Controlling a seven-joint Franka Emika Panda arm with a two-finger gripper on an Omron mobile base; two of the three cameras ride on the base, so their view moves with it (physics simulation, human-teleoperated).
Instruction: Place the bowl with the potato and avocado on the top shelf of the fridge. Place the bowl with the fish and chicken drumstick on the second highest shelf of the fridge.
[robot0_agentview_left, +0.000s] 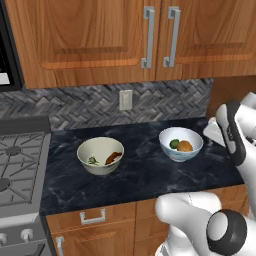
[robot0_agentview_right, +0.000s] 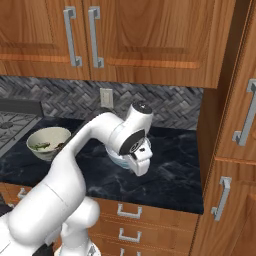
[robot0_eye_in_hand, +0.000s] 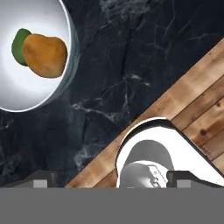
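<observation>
While the gripper (robot0_eye_in_hand: 109, 179) gapes wide, two bowls sit apart on dark marble counter (robot0_agentview_left: 145, 170).

White bowl (robot0_eye_in_hand: 65, 83) cut off at hand-view edge

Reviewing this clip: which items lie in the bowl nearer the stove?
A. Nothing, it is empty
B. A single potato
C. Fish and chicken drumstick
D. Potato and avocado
C: in the left base view the cream bowl next to the stove holds the reddish-brown drumstick and the small dark fish; the potato and avocado sit in the white bowl farther right.
</observation>
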